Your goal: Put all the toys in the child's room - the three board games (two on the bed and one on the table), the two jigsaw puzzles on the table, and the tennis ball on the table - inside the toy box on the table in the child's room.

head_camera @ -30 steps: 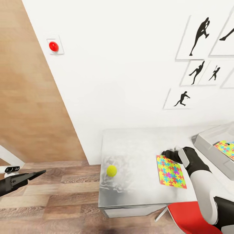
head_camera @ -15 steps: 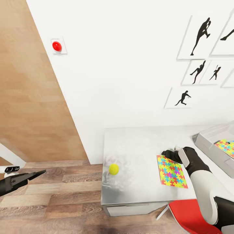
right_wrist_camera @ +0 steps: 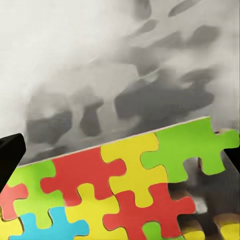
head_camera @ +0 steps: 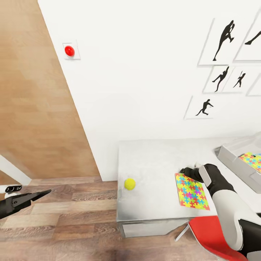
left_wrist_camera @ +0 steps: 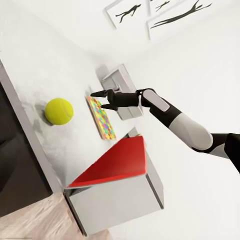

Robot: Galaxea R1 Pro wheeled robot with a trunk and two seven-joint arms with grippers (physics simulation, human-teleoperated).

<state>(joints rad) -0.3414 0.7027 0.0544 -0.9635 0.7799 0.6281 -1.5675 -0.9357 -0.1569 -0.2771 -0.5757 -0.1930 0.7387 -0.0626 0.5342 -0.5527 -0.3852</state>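
Far left in the head view: wood-panelled wall [head_camera: 32, 101], plank floor [head_camera: 61, 221] below it, and the left pincer [head_camera: 42, 193] stretched out low over the floor, its dark fingers drawn together to a point, holding nothing, well apart from the desk. Further along, a red round button [head_camera: 69, 51] on a white plate, high on the white wall. Then the pale grey desk [head_camera: 159, 163] pushed against that wall. Near its left front edge, a yellow-green tennis ball [head_camera: 129, 183], alone on the bare top (seen too in the left wrist view, round and fuzzy [left_wrist_camera: 59, 111]). Nothing between ball and puzzle.

Right of centre, a jigsaw puzzle [head_camera: 191, 191] held above the desk: a rectangle of interlocking red, yellow, green and blue pieces, close up in the right wrist view [right_wrist_camera: 110, 190]. Right pincer [head_camera: 186, 171] at the puzzle's far edge, fingers parted, one dark tip at each side of the wrist picture, the puzzle held between them; white forearm angled down from the right. Above, black silhouette pictures [head_camera: 221, 40] on the wall. Below the desk front, a red chair seat [head_camera: 210, 235]. At the far right, a grey toy box [head_camera: 235, 159] on the desk, a second colourful puzzle [head_camera: 252, 160] inside.
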